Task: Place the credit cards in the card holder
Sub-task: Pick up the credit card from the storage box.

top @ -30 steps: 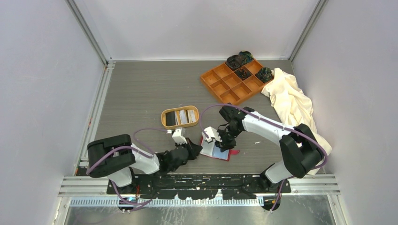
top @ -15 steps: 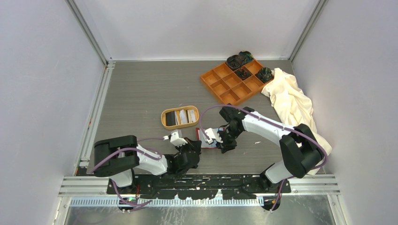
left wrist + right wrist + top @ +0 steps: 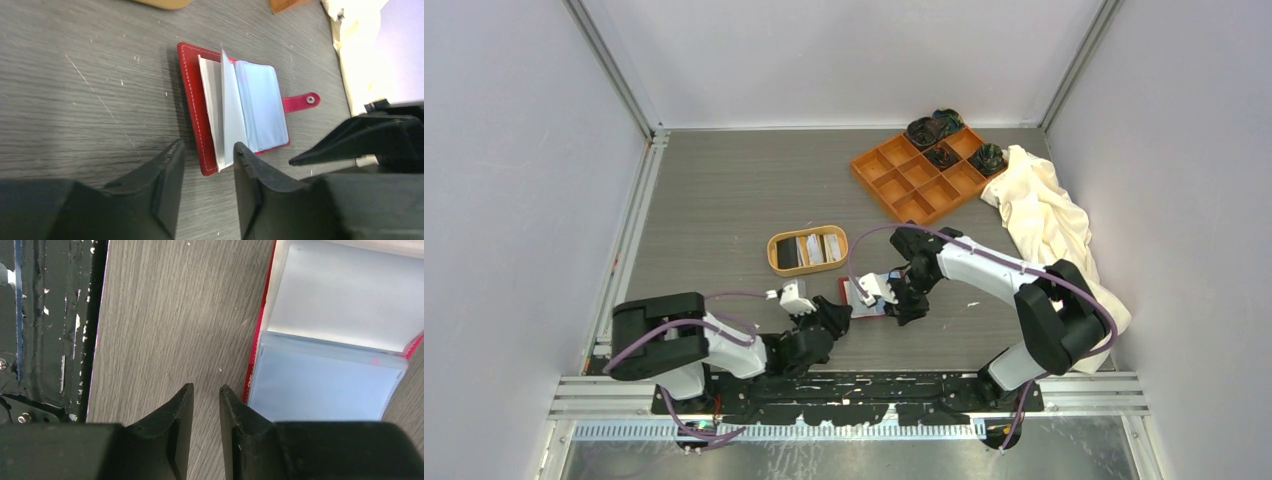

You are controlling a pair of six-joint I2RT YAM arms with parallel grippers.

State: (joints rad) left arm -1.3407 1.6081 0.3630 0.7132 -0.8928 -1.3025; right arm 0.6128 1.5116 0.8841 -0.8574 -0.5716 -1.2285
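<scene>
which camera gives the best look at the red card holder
Left wrist: the card holder lies open and almost whole in frame, red cover, clear sleeves and snap tab all visible. Top external shows only a small, partly covered red patch; right wrist crops it to sleeves and a red edge.

Card holder (image 3: 192, 100) lies open on desk (image 3: 75, 100), clear sleeves (image 3: 260, 100) fanned up, snap tab (image 3: 302, 101) pointing right. Left gripper (image 3: 207, 150) spread, holder's near edge between its fingertips. Cream cloth (image 3: 355, 50) upper right.
</scene>
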